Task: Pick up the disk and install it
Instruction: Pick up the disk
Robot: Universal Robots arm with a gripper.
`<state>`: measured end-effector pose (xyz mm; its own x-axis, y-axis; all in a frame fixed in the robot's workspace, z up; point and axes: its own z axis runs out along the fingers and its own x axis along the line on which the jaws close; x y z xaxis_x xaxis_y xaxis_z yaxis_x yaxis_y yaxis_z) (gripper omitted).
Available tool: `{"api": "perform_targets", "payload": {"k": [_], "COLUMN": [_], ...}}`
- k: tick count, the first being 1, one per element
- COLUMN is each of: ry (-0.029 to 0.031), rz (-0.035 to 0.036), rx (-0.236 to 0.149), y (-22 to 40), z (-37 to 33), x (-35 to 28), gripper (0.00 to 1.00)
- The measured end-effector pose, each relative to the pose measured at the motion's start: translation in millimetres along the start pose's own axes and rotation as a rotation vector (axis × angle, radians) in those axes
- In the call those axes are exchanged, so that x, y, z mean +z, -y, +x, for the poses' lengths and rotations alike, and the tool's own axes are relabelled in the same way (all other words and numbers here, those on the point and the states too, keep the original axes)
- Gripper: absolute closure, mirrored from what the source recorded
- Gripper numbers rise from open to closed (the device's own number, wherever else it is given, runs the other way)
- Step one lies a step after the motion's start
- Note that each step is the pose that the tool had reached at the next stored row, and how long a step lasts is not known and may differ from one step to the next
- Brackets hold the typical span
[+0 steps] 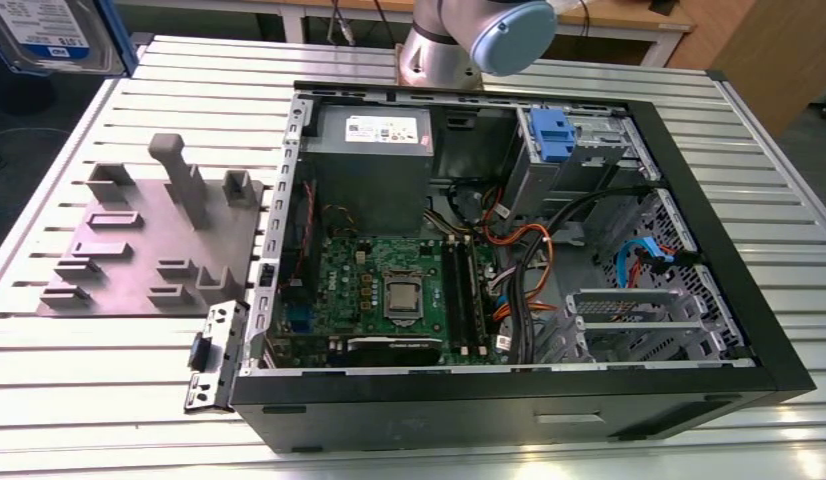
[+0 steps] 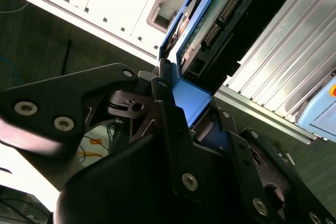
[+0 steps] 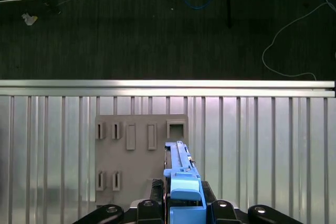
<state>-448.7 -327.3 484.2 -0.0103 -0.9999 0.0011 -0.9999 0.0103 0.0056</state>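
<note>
Gripper (image 2: pixel 190 103): clenched on the disk's blue bracket — dark fingers (image 2: pixel 164 98) pressed against either side of the blue plastic in the second wrist view; same hold seen in the first wrist view (image 3: pixel 182 195).
Disk (image 1: pixel 50 35): off the table, in the gripper's hold; label side facing the camera at the exterior view's upper left, well apart from the computer case.
Disk, close up: green circuit-board side and a row of connector pins visible in the second wrist view (image 2: pixel 210 22); edge-on in the first wrist view (image 3: pixel 179 163), blue bracket nearest the camera.
Fixture plate (image 1: pixel 133 250): grey, with raised posts and slots, flat on the table, just beside the case on the exterior view's left; seen behind the held disk in the first wrist view (image 3: pixel 131 166).
Table (image 1: pixel 93 400): ribbed aluminium slats, carrying both plate and case.
Computer case (image 1: pixel 520 405): black, lying on its side, open — interior exposed.
Inside the case: grey box with a white sticker (image 1: pixel 373 135) at the far side, green motherboard (image 1: pixel 386 290) nearer the camera, orange cables (image 1: pixel 520 245) beside it, small blue tab (image 1: pixel 552 135) at the drive bay.
Arm (image 1: pixel 473 35): grey-and-blue joint beyond the far edge of the case.
Floor (image 3: pixel 157 24): dark, with loose cables, beyond the table's edge in the first wrist view.
</note>
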Motion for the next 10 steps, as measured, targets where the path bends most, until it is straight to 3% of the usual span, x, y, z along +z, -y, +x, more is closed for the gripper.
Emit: {"api": "perform_targets", "payload": {"k": [5,10], "ry": [-0.0001,0.0], "rz": [-0.0001,0.0001], "rx": [0.0,0.0], "y": [0.0,0.0], "z": [0.6,0.6], "x": [-1.0,-8.6], "gripper": [0.64,0.64]}}
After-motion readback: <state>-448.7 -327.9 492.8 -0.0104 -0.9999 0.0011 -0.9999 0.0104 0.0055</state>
